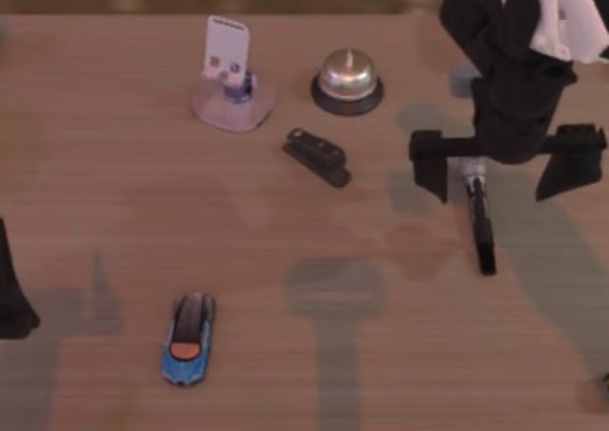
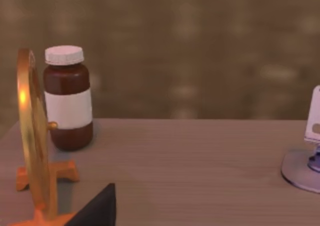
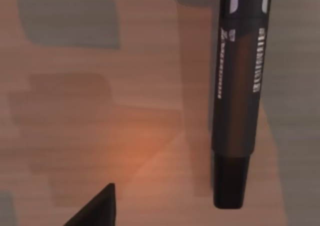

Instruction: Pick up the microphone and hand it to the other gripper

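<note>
Right gripper (image 1: 507,165) hangs over the right half of the table with fingers spread wide, one on each side of the mic's (image 1: 480,217) head end; nothing is held. Mic lies flat on the wood, silver head tucked under the right wrist, black handle running toward the near edge. Right wrist view shows the handle (image 3: 237,101) lying on the table with its shadow beside it, plus one dark fingertip (image 3: 97,208) at the frame edge, apart from the handle. Judgement: fingers straddle the mic near the head but contact cannot be confirmed, and height above the table is hard to read from above. Left gripper (image 1: 14,288) sits parked at the far left edge, barely in view; its opening cannot be told. Left wrist view shows only a fingertip (image 2: 97,211), a brown pill bottle (image 2: 68,99), an orange stand (image 2: 35,151) and part of a phone holder (image 2: 305,166). Also on the table: stapler (image 1: 317,157), bell (image 1: 347,79), toy car (image 1: 188,338), all well apart from the mic. Progress: approach and alignment look done; closing, lifting, carrying toward centre and the handover all remain. Early stage. Next move probably calls for a descent and a close across the handle just below the head.
</note>
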